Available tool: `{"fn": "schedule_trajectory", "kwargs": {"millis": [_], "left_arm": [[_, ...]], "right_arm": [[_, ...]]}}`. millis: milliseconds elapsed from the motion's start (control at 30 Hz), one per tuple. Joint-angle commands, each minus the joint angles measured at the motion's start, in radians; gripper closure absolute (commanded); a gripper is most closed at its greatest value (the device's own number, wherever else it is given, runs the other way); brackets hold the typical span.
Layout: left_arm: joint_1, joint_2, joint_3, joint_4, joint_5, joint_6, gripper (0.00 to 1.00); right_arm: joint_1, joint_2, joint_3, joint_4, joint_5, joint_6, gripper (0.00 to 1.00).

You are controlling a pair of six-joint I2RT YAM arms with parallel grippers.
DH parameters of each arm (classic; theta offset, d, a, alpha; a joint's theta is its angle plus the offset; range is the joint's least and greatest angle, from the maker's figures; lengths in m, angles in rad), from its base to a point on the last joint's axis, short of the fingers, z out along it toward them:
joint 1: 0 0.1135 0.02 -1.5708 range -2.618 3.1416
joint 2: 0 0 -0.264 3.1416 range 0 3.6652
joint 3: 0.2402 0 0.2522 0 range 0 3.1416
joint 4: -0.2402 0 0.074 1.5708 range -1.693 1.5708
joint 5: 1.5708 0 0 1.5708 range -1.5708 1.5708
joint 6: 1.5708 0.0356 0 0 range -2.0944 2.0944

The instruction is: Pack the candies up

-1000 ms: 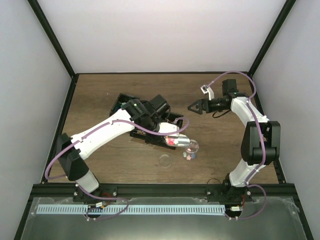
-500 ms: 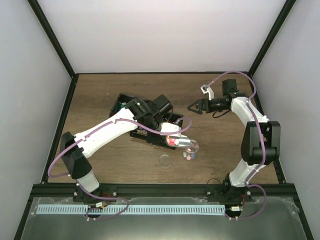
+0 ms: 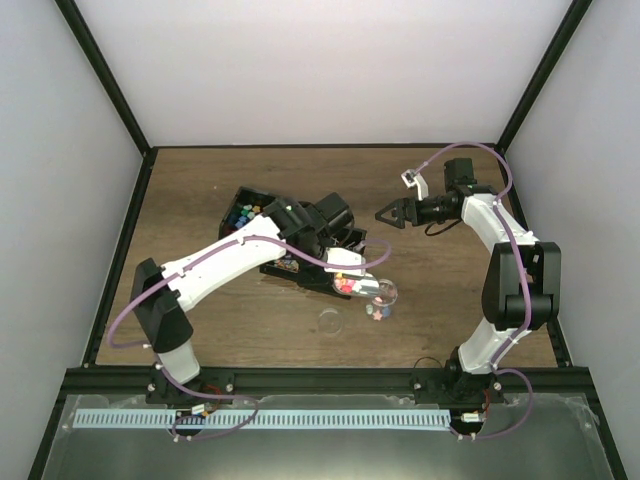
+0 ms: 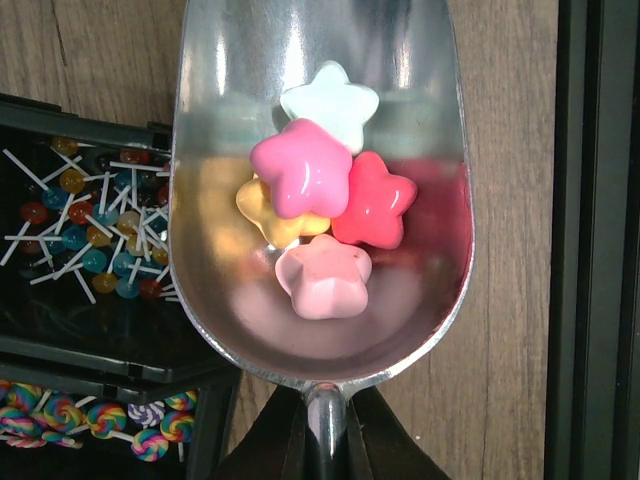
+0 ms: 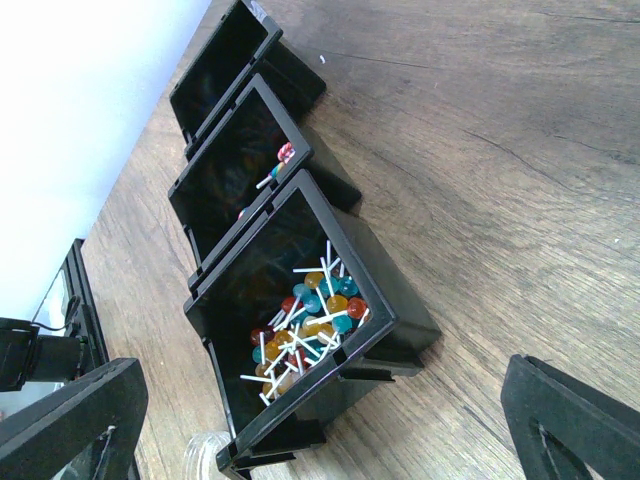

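Near the middle of the overhead view, the left hand is clamped on the scoop, five star candies in its bowl, just beside the jar. Tilt slowly, lip over the mouth. The right hand has its fingers apart.

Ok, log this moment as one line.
left hand: shut on scoop | load: five star candies | scoop tip: near jar | right hand: open, empty

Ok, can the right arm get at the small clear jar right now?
Probably, from the side: the right pincer hangs open beyond the jar and nothing seems to stand between them. The scoop in the left pincer sits over the jar's mouth, so from above looks blocked.
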Motion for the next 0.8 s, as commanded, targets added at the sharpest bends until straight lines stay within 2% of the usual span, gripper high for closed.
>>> {"fn": "schedule_trajectory", "kwargs": {"millis": [0, 767], "left_arm": [[-0.007, 0.021, 0.046, -0.018, -0.013, -0.006, 0.96], [-0.006, 0.064, 0.077, -0.047, -0.055, -0.003, 0.96]], "right_arm": [[-0.009, -0.024, 0.028, 0.007, -0.018, 0.007, 0.0], [-0.009, -0.032, 0.013, 0.016, -0.026, 0.009, 0.0]]}}
